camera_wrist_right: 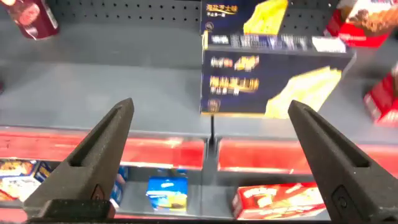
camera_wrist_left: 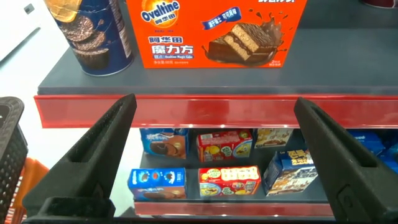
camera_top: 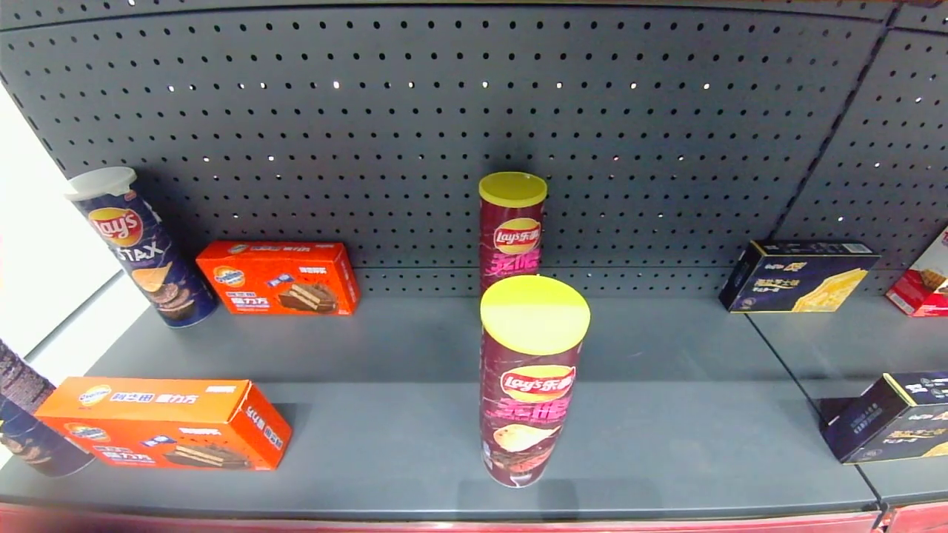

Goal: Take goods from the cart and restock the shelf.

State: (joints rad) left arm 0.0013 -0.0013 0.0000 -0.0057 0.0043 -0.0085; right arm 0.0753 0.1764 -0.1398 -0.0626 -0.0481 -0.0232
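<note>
- Left gripper (camera_wrist_left: 211, 168) spread wide, empty, touching nothing; black fingers (camera_wrist_left: 93, 162) framing a red shelf-edge strip (camera_wrist_left: 211, 109).
- Right gripper (camera_wrist_right: 211, 168) likewise wide apart, empty, touching nothing.
- Flat grey metal shelf (camera_top: 666, 414) stocked with a tall maroon cylindrical chip can with a yellow lid (camera_top: 527, 400), upright near the front edge, mid-width.
- Directly behind the maroon can, against the perforated grey back panel (camera_top: 444, 111): a second maroon can with a yellow lid (camera_top: 512, 237), upright, apart from it.
- Well to the left of the maroon can, near the front: a long orange cardboard box (camera_top: 167, 433) lying flat.
- Behind and left of the maroon can: a second orange box (camera_top: 281, 277), and beyond it a dark blue chip can with a white lid (camera_top: 141, 252), upright.
- Well to the right of the maroon can: a navy cardboard box with a yellow wafer picture (camera_top: 889, 418) at the front, another navy box (camera_top: 800, 275) at the back.
- Left arm held low in front of the shelf, left of the maroon can, facing the long orange cardboard box (camera_wrist_left: 214, 34).
- Right arm low in front, right of the maroon can, facing the navy cardboard box (camera_wrist_right: 273, 74).
</note>
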